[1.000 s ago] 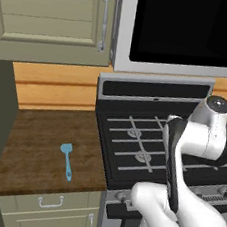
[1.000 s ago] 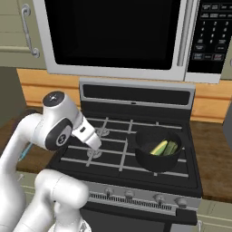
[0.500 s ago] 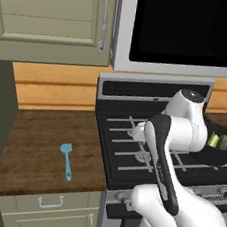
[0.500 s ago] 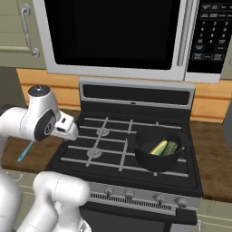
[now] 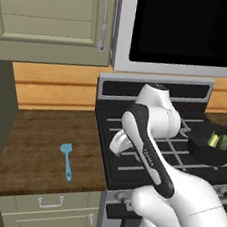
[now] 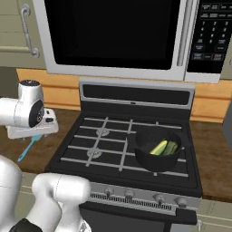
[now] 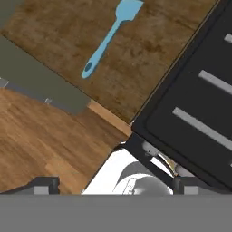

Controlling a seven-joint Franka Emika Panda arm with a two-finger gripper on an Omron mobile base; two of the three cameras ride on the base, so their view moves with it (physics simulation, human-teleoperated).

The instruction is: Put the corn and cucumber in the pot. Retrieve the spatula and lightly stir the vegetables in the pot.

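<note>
Fingertips (image 7: 45,185) set wide apart at the bottom corners of the hand view, nothing between them. Gripper (image 7: 115,188) empty, hanging over the front left corner of the stove (image 7: 190,104) where the black top meets the wooden counter (image 7: 90,59). In the left base view, hand (image 5: 120,142) held low over the stove's left edge, pointing down and toward the counter; in the right base view, hand (image 6: 32,128) held above the counter just left of the stove (image 6: 127,149).

Spatula (image 7: 110,36) flat on the counter, light blue, blade toward the top of the hand view, handle running down and left; well apart from the fingertips. Same spatula (image 5: 67,160) near the counter's front edge in the left base view, blade toward the wall, handle toward the front. Partly hidden behind the hand in the right base view, handle end (image 6: 26,151) showing.

Pot (image 6: 156,152) black, on the stove's front right burner. Corn (image 6: 158,147) and cucumber (image 6: 170,147) lying side by side inside the pot, touching. Pot (image 5: 213,146) at the right of the left base view, yellow and green showing inside.
</note>
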